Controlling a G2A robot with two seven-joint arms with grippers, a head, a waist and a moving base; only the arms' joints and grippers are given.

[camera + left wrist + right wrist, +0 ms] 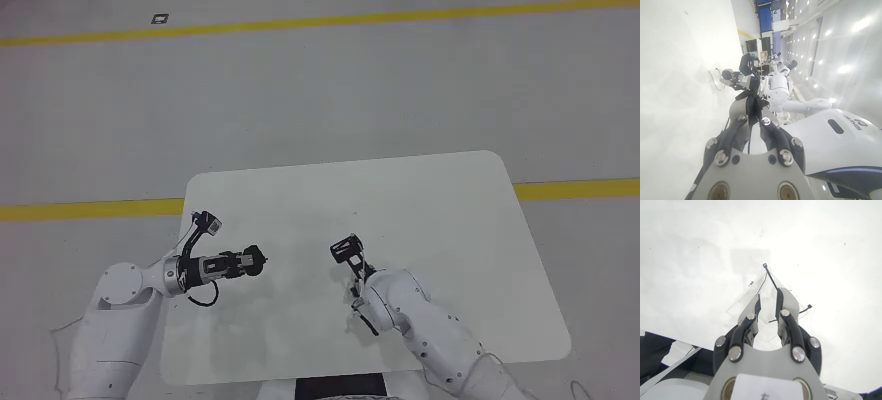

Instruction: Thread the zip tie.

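Two slim black zip ties (771, 277)

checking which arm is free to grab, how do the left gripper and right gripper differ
The left gripper has jaws closed together; the right gripper has them apart. The left gripper is level, aimed toward the right gripper; the right gripper points down at the table. A zip tie runs out past the right gripper's jaws; something dark I cannot identify sits between the left gripper's. Both hang over the table.
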